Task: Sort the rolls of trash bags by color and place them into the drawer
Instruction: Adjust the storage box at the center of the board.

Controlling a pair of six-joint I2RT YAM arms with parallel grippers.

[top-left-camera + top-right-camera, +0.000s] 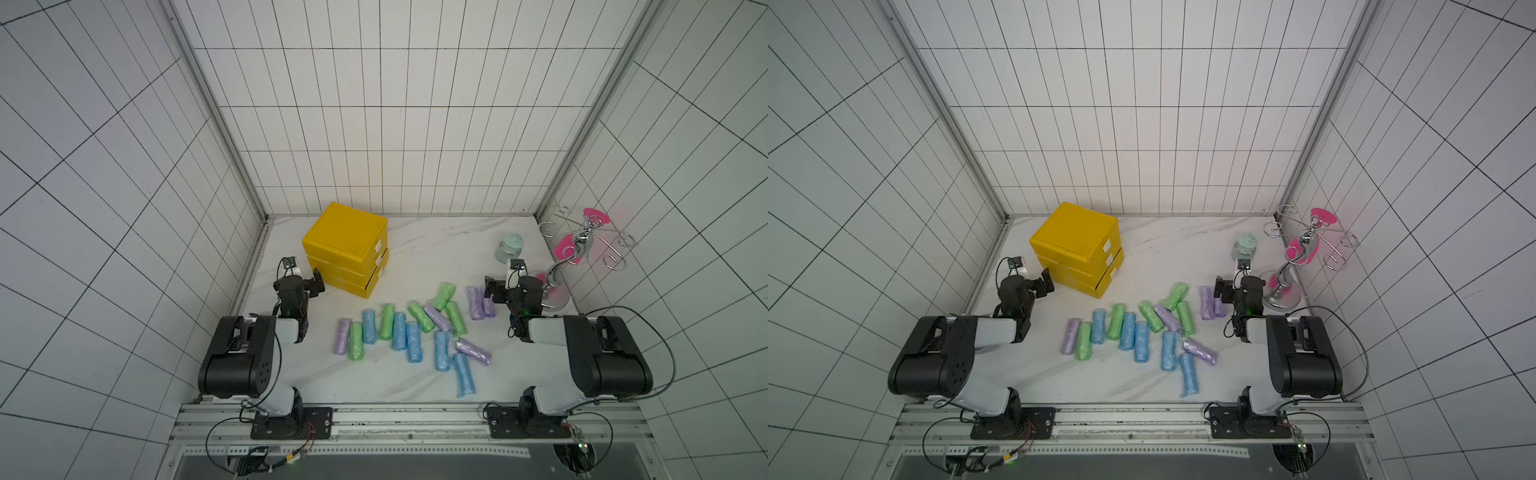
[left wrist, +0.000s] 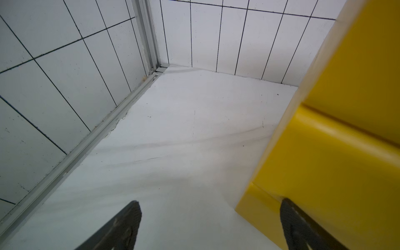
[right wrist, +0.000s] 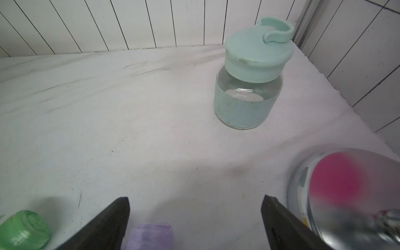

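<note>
Left gripper [image 2: 209, 201]: jaws spread wide, nothing btwn them, only bare table [image 2: 173, 129] below. One finger [image 2: 290, 216] sits right at the low corner of the yellow drawer unit [image 2: 335, 151]; touching or not, can't tell. In both top views this gripper is low down beside the unit, on the side twd the left wall.

Right gripper [image 3: 195, 197]: also wide apart and empty, pointing twd the back wall. The end of a purple roll [image 3: 150, 237] shows low btwn the fingers, w/ a green roll [image 3: 23, 230] further off past one finger. The base of the chrome stand [image 3: 346, 194], w/ a pink reflection on it, is just beside the other finger. A mint jar [image 3: 249, 86] stands upright ahead, lid on, well apart from the gripper.

Rolls of trash bags [image 1: 399, 330]: every one in view lies on the table, colors mixed. Approx 15 by my count, 5 ea. blue, green, purple. The main scatter is mid-table btwn the two arms, in front of the drawer unit. A purple pair [image 1: 480, 302] lies side by side just beside the right gripper. Several touch, e.g. one purple [image 1: 437, 318] wedged btwn greens.

Drawer unit: 3 stacked drawers w/ white tabs on the fronts, back-left part of the table, turned at an angle. The chrome stand, w/ wire loops and pink pieces, is at the back-right corner.
</note>
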